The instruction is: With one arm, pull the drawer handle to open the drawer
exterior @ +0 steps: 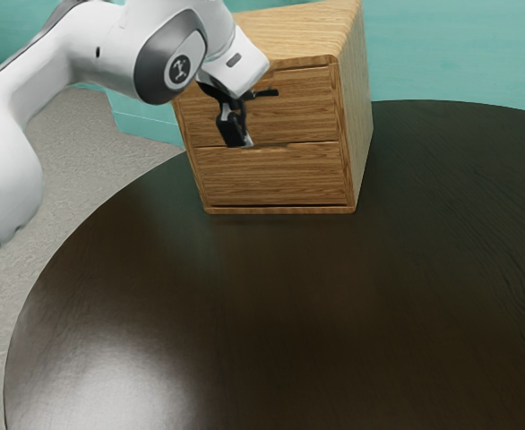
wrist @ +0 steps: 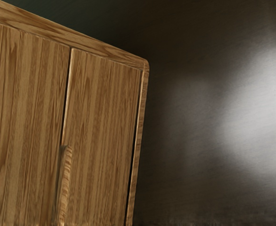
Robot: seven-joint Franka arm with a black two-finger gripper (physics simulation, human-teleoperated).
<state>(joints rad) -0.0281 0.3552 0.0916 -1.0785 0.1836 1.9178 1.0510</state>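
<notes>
You see both drawers of the cabinet (exterior: 357,107) looking shut, the upper drawer (exterior: 303,107) with its handle (exterior: 264,92) lying level, left to right, and your gripper (exterior: 234,134) at the handle's left end, open or closed you cannot tell.

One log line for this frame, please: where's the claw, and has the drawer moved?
claw: at upper drawer front, below black handle | grasp: cannot tell | drawer: not visibly pulled out | cabinet: on dark table

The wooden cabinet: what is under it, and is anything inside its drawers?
The wooden cabinet stands on a dark round table. The wooden fronts of its upper drawer and lower drawer hide the insides, so any contents cannot be seen.
</notes>
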